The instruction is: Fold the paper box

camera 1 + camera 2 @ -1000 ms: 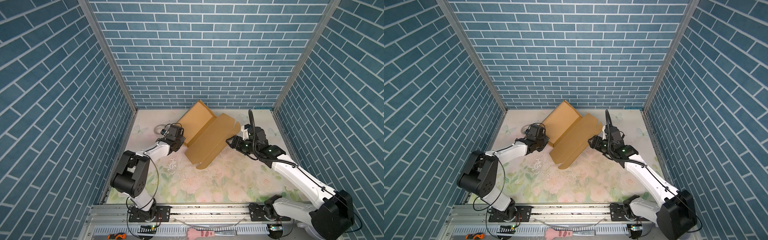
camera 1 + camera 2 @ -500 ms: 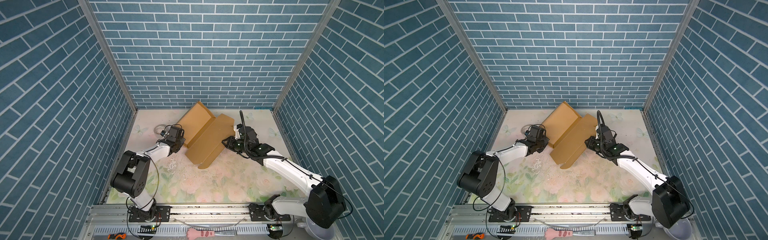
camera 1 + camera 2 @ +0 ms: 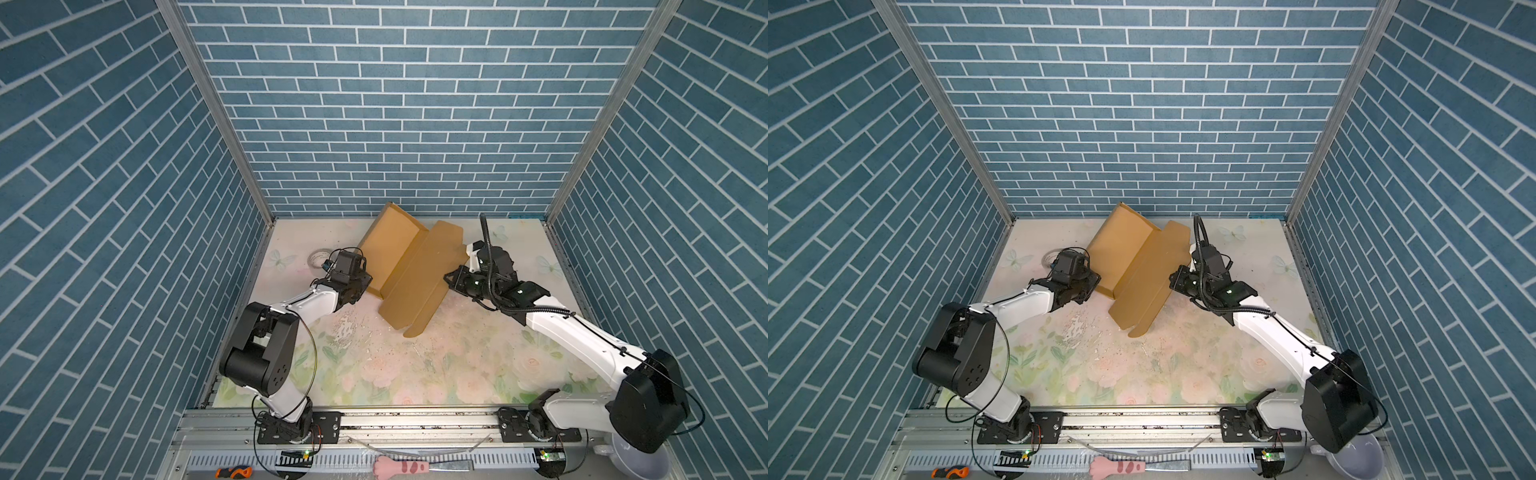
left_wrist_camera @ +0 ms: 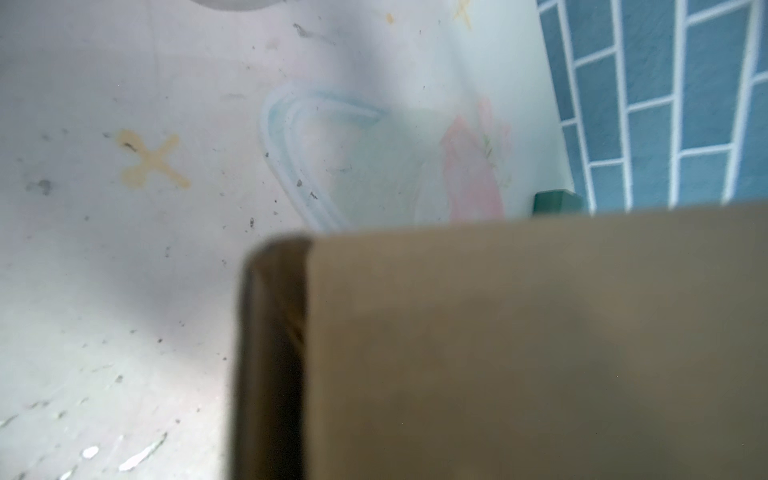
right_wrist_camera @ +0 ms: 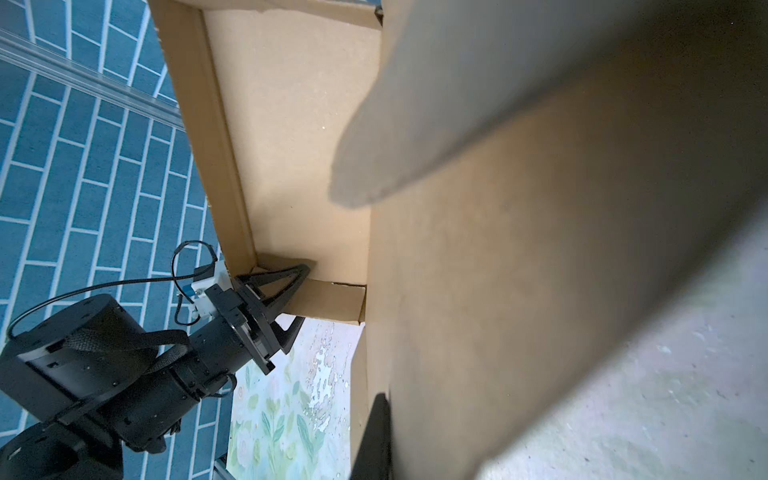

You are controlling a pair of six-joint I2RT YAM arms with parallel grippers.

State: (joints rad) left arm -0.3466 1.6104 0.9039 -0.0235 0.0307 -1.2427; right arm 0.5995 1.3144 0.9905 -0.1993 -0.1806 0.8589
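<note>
Left arm — stretched low from its base at the desk's [image 3: 457, 374] front edge, forearm nearly level, reaching toward the back. The left gripper [image 5: 303, 296] stands parted at the paper box's [image 3: 392, 249] near left corner, one finger [image 5: 305, 268] inside the tray and the other outside the low wall. The box sits by the desk's back edge, about mid-width, turned diagonally. Its tray lies flat and its lid panel [image 3: 422, 286] is raised on the hinge, tilted. Right arm — elbow low toward the front right corner, forearm climbing inward, wrist bent toward the lid. The right gripper [image 3: 452, 284] is pinched tight on the lid's right edge.
</note>
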